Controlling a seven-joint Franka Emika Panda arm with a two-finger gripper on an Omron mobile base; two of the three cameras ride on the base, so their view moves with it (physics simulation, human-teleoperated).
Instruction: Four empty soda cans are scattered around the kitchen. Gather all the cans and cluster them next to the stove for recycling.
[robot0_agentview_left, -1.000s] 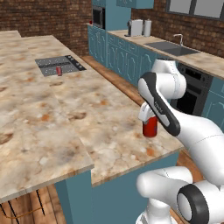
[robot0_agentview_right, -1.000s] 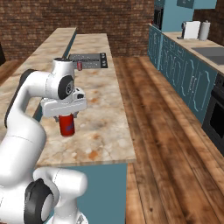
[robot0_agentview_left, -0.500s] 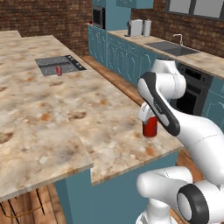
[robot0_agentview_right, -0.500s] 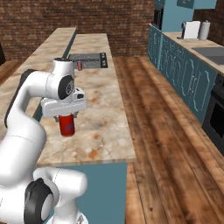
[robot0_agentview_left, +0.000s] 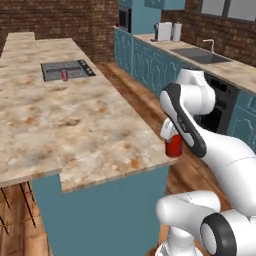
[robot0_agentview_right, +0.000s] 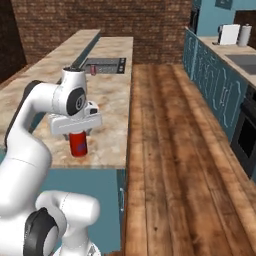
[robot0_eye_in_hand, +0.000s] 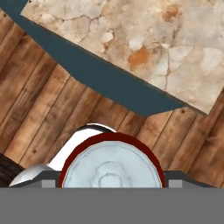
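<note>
My gripper (robot0_agentview_left: 173, 141) (robot0_agentview_right: 78, 137) (robot0_eye_in_hand: 112, 181) is shut on a red soda can (robot0_agentview_left: 173, 148) (robot0_agentview_right: 78, 145), held upright in the air by the near corner of the island counter (robot0_agentview_left: 95, 125). Seen from the hand, the can's silver top (robot0_eye_in_hand: 112, 168) hangs over wooden floor just off that beige corner (robot0_eye_in_hand: 144, 48). The stove (robot0_agentview_left: 67, 70) (robot0_agentview_right: 106, 65) lies flat and black at the far end of the island. A second red can (robot0_agentview_left: 63, 75) (robot0_agentview_right: 93, 70) stands just in front of it.
A wooden-floor aisle (robot0_agentview_right: 170, 150) runs between the island and the teal cabinet run on the right. That run carries a sink (robot0_agentview_left: 200, 54), a coffee machine and a black built-in oven (robot0_agentview_right: 248, 132). A brick wall closes the far end.
</note>
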